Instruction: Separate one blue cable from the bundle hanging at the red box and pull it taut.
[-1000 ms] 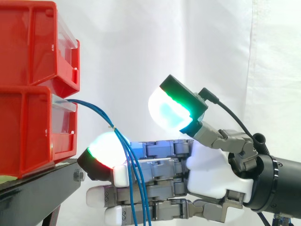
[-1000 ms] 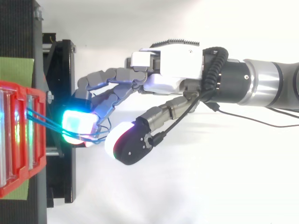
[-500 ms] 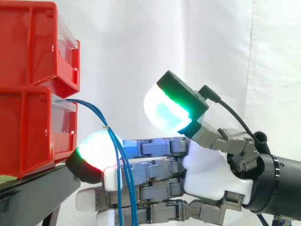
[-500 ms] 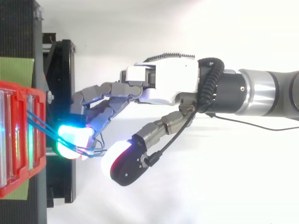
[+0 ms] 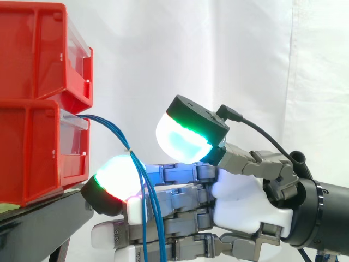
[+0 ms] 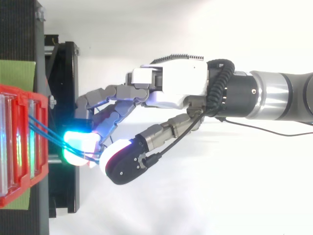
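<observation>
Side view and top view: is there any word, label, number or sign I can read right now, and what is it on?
None: no word, number or sign can be read on the stacked red plastic bins, the black metal stand, the green mat under the bins, the thin blue cables or the hand.

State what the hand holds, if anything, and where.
Nothing gripped: blue cables hang across the fingers of the open hand, thumb apart.

White curtain [image 5: 245, 54] behind. Black stand [image 5: 43, 221] at left edge; green mat [image 6: 17, 72] lying on stand.
</observation>
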`<state>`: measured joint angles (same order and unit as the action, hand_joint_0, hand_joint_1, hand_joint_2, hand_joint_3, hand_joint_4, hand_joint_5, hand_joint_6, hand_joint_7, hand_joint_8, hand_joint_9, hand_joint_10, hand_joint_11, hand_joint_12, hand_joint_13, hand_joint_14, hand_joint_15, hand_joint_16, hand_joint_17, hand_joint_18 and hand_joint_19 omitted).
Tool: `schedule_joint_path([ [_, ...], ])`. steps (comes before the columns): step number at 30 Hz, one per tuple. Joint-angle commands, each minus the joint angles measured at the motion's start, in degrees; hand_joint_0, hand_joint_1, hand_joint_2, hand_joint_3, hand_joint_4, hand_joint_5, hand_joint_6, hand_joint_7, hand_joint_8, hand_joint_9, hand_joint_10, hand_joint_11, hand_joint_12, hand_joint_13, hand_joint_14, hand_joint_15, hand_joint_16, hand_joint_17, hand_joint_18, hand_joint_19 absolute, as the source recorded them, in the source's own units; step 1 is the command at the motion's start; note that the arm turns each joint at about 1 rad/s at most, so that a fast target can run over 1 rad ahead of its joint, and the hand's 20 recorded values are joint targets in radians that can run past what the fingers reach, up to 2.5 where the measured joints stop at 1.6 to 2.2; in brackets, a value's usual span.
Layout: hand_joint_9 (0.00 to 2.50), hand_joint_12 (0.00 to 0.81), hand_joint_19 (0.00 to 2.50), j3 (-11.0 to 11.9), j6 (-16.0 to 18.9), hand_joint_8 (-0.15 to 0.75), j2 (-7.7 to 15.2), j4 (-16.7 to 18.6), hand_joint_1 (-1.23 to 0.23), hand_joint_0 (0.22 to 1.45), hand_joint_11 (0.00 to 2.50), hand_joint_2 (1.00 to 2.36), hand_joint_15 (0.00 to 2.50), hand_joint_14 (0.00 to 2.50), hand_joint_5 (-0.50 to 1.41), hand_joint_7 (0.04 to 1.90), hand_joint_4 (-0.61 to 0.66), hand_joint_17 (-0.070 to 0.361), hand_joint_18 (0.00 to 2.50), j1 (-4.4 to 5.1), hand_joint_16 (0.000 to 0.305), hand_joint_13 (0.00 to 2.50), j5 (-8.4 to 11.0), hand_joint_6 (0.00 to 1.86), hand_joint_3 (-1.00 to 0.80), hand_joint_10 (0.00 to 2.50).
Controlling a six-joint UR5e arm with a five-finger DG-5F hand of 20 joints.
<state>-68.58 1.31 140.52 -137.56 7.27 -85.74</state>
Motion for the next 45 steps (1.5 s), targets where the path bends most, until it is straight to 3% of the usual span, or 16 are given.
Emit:
schedule_joint_path([
  [1,0.73,0.300,0.30,0.6,0.0,0.288,-0.2,-1.0,-0.66,0.62,0.56,1.01,0.32,0.01,-0.17,1.13,0.16,0.073,0.48,-0.15,0.033,0.63,-0.49,0.66,-0.32,0.02],
  [11,0.72,0.300,0.29,1.0,-2.5,0.286,-2.2,-5.8,-0.72,0.63,0.59,1.02,0.32,0.01,-0.22,0.99,0.15,0.073,0.48,-0.42,0.032,0.63,-0.84,0.82,-0.29,0.02],
  [15,0.71,0.299,0.29,1.0,-3.9,0.285,-2.5,-8.0,-0.75,0.63,0.61,1.02,0.32,0.01,-0.23,0.99,0.14,0.073,0.48,-0.42,0.032,0.63,-0.84,0.86,-0.31,0.01],
  [26,0.74,0.298,0.31,1.0,-3.9,0.290,-3.8,-8.3,-0.73,0.62,0.64,1.01,0.33,0.01,-0.22,1.04,0.14,0.072,0.49,-0.50,0.032,0.64,-0.75,0.91,-0.42,0.01],
  [29,0.75,0.297,0.31,1.0,-4.7,0.293,-5.1,-10.6,-0.72,0.62,0.64,1.00,0.33,0.01,-0.21,1.05,0.14,0.072,0.50,-0.42,0.032,0.64,-0.75,0.91,-0.46,0.01],
  [34,0.80,0.290,0.30,1.0,-5.6,0.290,-5.1,-12.5,-0.74,0.63,0.70,1.00,0.35,0.01,-0.20,1.07,0.12,0.070,0.52,-0.42,0.031,0.67,-0.84,0.91,-0.50,0.02],
  [36,0.81,0.289,0.31,1.0,-5.7,0.293,-5.1,-12.6,-0.76,0.64,0.71,1.00,0.35,0.01,-0.20,1.11,0.11,0.070,0.53,-0.42,0.031,0.68,-0.75,0.92,-0.48,0.02],
  [38,0.84,0.289,0.31,1.0,-5.7,0.291,-5.1,-12.6,-0.79,0.67,0.76,1.01,0.38,0.01,-0.20,1.25,0.06,0.070,0.56,-0.33,0.031,0.70,-0.75,0.93,-0.35,0.02],
  [41,0.84,0.286,0.32,1.0,-5.8,0.290,-5.1,-12.6,-0.81,0.68,0.78,1.02,0.39,0.01,-0.21,1.39,0.08,0.070,0.57,-0.33,0.031,0.72,-0.75,0.93,-0.26,0.02],
  [45,0.85,0.284,0.32,1.0,-5.8,0.291,-5.1,-12.7,-0.81,0.70,0.80,1.02,0.40,0.01,-0.21,1.32,0.06,0.070,0.58,-0.33,0.031,0.73,-0.75,0.95,-0.27,0.02],
])
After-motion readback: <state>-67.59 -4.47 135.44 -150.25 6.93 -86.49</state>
